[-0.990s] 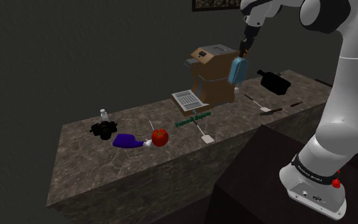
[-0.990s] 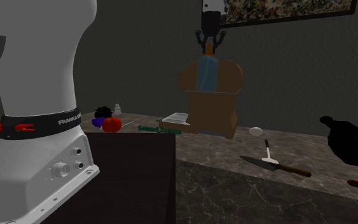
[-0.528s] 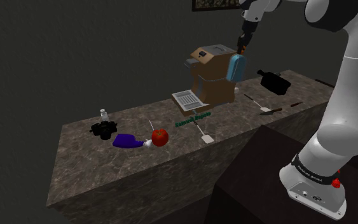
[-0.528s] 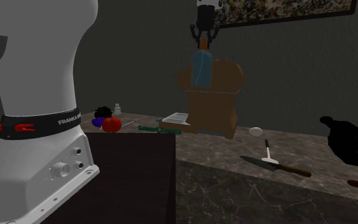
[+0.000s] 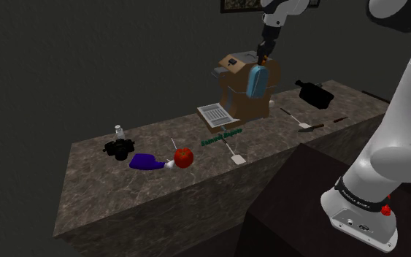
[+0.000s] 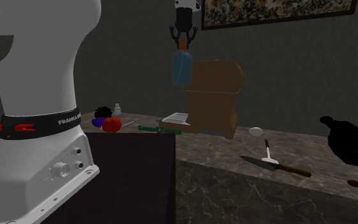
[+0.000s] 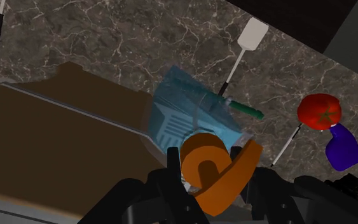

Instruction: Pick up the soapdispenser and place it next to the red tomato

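In the shoulder view the white arm (image 5: 401, 109) rises from its base at 4 o'clock and arches over toward 12 o'clock. There the black hand (image 5: 263, 52) points down, its fingers clasping the orange pump top of the blue soap dispenser (image 5: 257, 80), which hangs in the air.

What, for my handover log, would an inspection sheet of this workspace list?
Surface: dark marbled counter, things scattered on it.
Job's things: blue soap dispenser with orange pump, lifted clear of the counter, by the brown box; red tomato on the counter, next to a purple object.
Clutter: white spatula, knife, black pan.
Gripper: gripper, fingers shut on the dispenser's top.
Cables: nothing seen.
Surroundings: dark wall, framed picture.
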Robot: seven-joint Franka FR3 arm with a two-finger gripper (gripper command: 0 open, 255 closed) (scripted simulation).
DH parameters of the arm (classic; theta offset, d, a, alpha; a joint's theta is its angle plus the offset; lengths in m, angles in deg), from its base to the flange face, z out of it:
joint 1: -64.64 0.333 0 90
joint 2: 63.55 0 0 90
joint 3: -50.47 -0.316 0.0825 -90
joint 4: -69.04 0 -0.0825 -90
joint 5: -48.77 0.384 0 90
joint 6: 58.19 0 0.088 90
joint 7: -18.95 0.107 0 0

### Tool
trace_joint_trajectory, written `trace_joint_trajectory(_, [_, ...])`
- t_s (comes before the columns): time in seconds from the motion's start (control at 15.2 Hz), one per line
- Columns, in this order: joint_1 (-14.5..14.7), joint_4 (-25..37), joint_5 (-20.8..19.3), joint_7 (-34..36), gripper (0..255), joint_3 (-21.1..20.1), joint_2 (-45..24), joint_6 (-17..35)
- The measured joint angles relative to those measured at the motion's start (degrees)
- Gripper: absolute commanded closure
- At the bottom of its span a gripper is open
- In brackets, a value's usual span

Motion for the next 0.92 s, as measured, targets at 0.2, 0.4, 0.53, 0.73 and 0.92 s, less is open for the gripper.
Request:
trace_joint_trajectory(0.2, [2.7,-2.4,-1.2,4.2,255,-1.5,1.6,1.4])
trace_joint_trajectory(0.4, [5.1,-3.4,-2.1,8.5,255,-3.1,2.4,2.1])
trace_joint_trajectory(0.53, [6.5,-4.4,-2.9,11.0,255,-4.0,3.4,2.3])
trace_joint_trajectory(0.73, [8.8,-3.8,-3.4,15.2,255,-5.8,3.3,2.3])
trace_joint_trajectory(0.92, [11.1,-3.4,-4.0,19.5,255,-7.6,3.1,2.4])
